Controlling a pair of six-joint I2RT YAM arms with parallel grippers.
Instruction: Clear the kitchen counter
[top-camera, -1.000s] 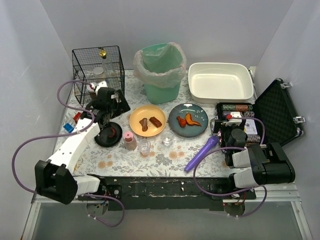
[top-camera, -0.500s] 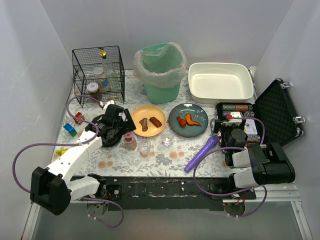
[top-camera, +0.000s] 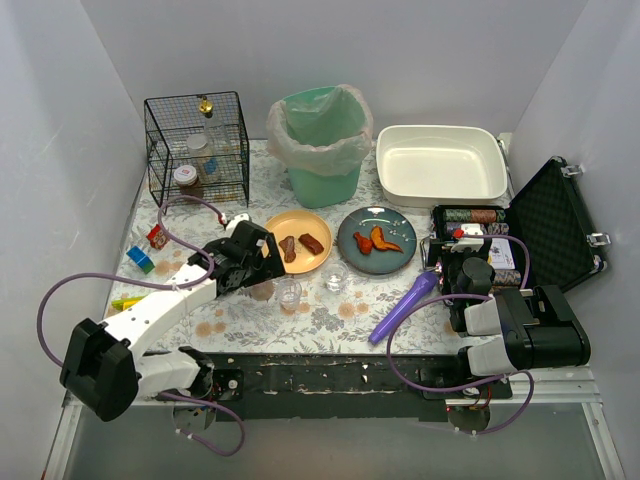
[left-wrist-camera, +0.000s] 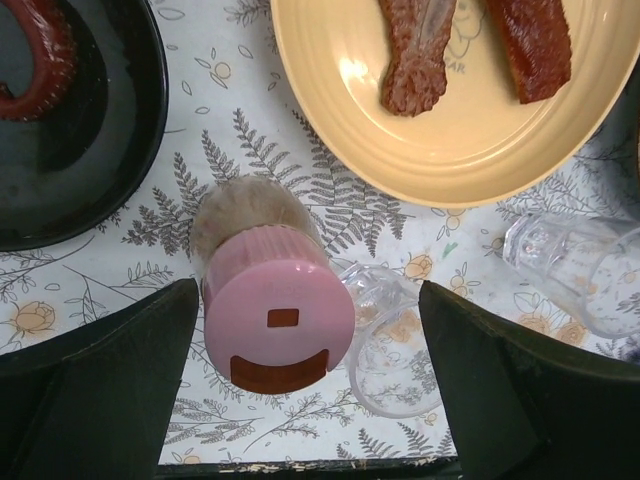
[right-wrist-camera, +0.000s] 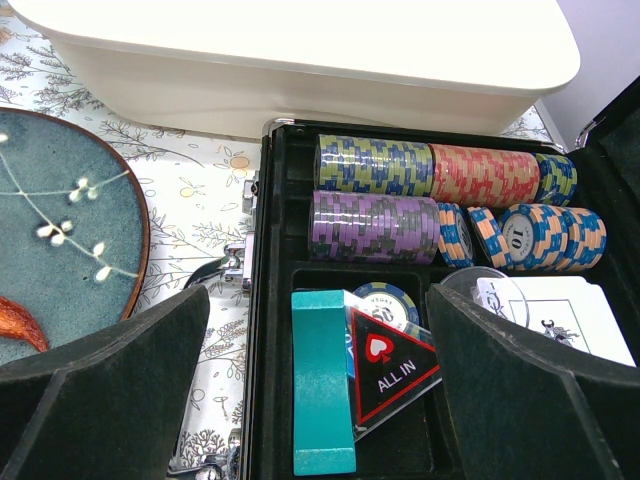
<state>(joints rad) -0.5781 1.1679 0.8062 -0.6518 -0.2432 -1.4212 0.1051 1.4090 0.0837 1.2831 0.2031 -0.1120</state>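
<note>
The kitchen counter carries a fern-and-flower cloth. My left gripper is open, low over the cloth next to the yellow plate. In the left wrist view its fingers straddle a pink-lidded jar and a small clear glass, with the gripper touching neither. A black plate with a red tentacle lies to their left. The yellow plate holds two meat pieces. My right gripper is open and empty over the poker chip case.
At the back stand a wire cage with jars, a green bin and a white basin. A dark blue plate, another glass, a purple tool and small toys lie on the cloth.
My left arm has swung from beside the wire cage rightward and nearer, past the black plate, and now sits over the pink-lidded jar. The right arm has not moved.
</note>
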